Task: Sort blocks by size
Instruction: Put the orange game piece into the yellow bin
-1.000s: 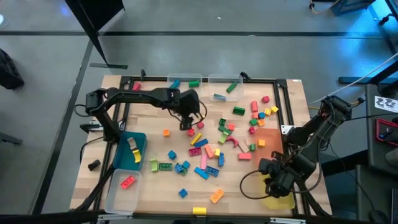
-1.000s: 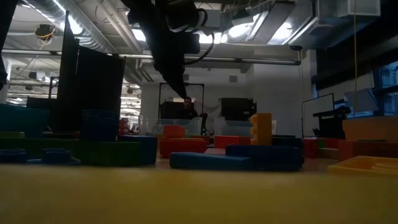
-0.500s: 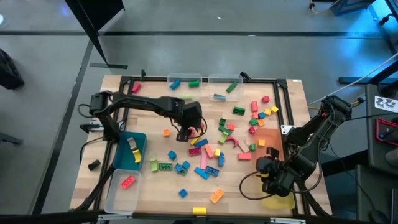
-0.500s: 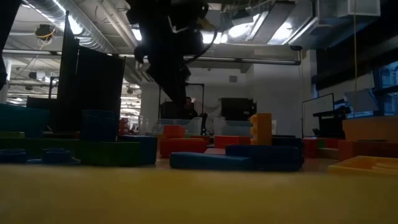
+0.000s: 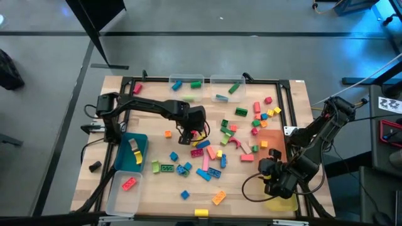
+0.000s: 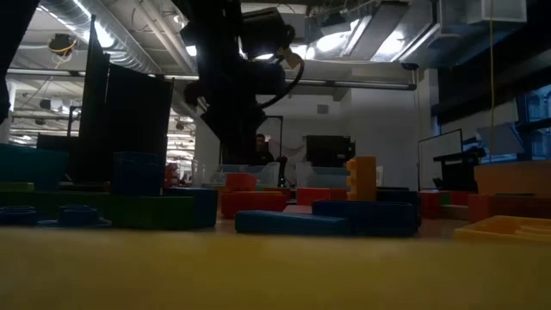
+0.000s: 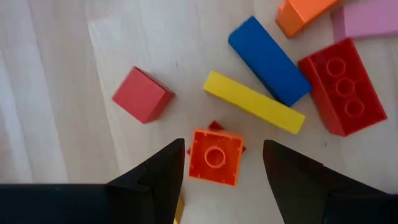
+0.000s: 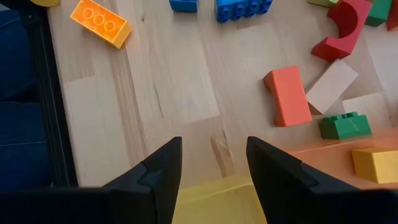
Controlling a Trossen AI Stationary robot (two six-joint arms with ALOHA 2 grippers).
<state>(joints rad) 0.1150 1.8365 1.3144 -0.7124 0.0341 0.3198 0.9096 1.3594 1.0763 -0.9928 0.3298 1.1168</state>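
Note:
Many small coloured blocks (image 5: 210,154) lie scattered on the wooden table. My left gripper (image 5: 188,136) hangs open over the middle of the table, pointing steeply down. In the left wrist view its fingers (image 7: 224,152) stand on either side of a small orange one-stud block (image 7: 214,157) without touching it; that block rests on a red piece. A red cube (image 7: 143,94), a yellow bar (image 7: 254,101), a blue bar (image 7: 268,59) and a red studded brick (image 7: 339,87) lie close by. My right gripper (image 8: 214,152) waits open above the near right corner (image 5: 276,182), by a yellow bin (image 8: 217,199).
A blue bin (image 5: 130,150) and a clear bin (image 5: 124,188) stand at the near left, and two clear bins (image 5: 187,83) at the far edge. An orange brick (image 8: 99,22), a salmon block (image 8: 287,94) and a green brick (image 8: 345,124) lie near my right gripper.
My left gripper has come down and gone toward the table's near edge, turning a little at the wrist, and now hangs over the cluster of blocks in the middle. Its fingers have stayed open.

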